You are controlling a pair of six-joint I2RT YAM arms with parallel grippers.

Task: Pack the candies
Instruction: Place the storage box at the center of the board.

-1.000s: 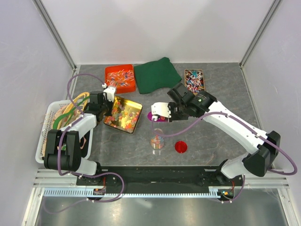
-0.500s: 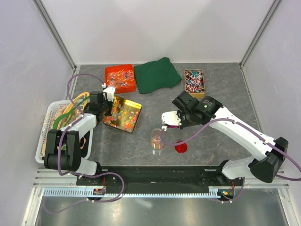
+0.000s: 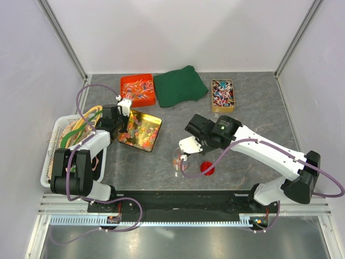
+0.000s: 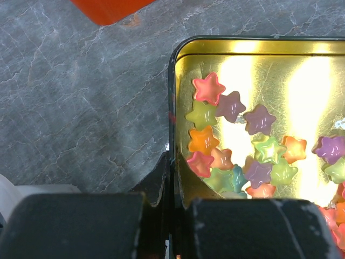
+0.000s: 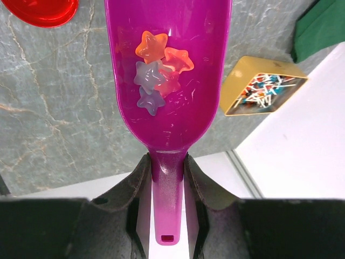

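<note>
The candies (image 4: 242,151) are small star-shaped gummies in pink, orange, green and purple, lying in a gold tin (image 4: 302,81). My left gripper (image 4: 172,181) is shut on the tin's left rim; in the top view the gripper (image 3: 121,127) sits at the tin's (image 3: 153,125) left edge. My right gripper (image 5: 168,178) is shut on the handle of a magenta scoop (image 5: 178,118) that holds several candies (image 5: 159,73). In the top view my right gripper (image 3: 187,148) hovers right beside a small clear jar (image 3: 180,162) with some candies in it.
A red lid (image 3: 207,168) lies right of the jar and also shows in the right wrist view (image 5: 40,8). An orange tray (image 3: 137,89), a green cloth (image 3: 180,85) and a gold box of colourful sticks (image 3: 222,94) stand at the back. A white basket (image 3: 56,148) is at the left.
My right arm has carried the scoop a little toward the near side, staying next to the clear jar. The left arm has not moved.
</note>
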